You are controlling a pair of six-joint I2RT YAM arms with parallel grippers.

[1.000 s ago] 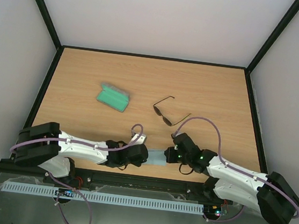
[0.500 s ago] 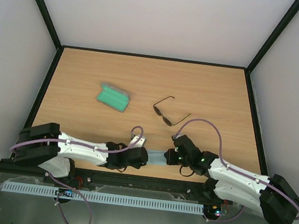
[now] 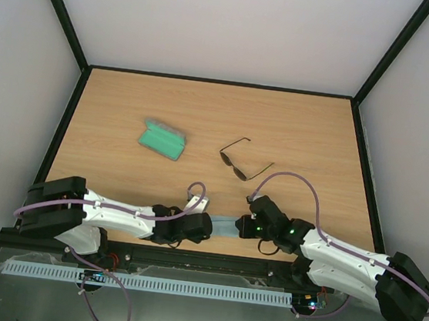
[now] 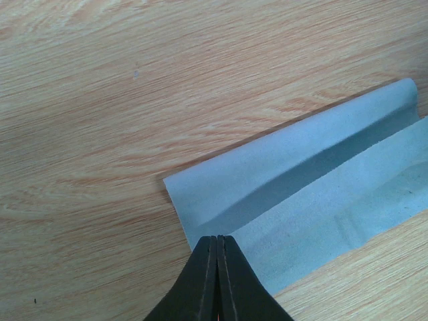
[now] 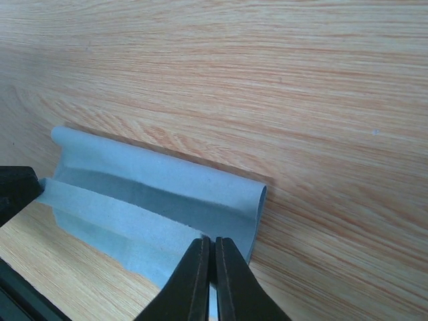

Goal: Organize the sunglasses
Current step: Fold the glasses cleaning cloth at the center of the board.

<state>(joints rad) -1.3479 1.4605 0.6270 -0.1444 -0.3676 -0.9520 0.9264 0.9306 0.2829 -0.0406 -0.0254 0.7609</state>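
The sunglasses [image 3: 241, 163], thin dark frame with arms unfolded, lie on the wood at mid-table, well beyond both grippers. Near the front edge a light blue cloth [image 3: 225, 226] lies folded over on itself, stretched between the two grippers. My left gripper [image 3: 208, 226] is shut on the left corner of the cloth's upper layer [image 4: 301, 174], jaws pressed together [image 4: 219, 237]. The right gripper [image 3: 243, 226] is shut on the opposite corner of that layer [image 5: 154, 200], its tips [image 5: 212, 241] just inside the rolled fold.
An open grey case [image 3: 163, 139] with green lining sits left of the sunglasses. The black table rim [image 3: 211, 259] runs close behind both grippers. The left gripper's black tip [image 5: 17, 190] shows at the left edge of the right wrist view.
Both grippers have stayed in nearly the same place with the cloth's edge in them, so the cloth looks about as wide as before. Sunglasses and case have not moved.
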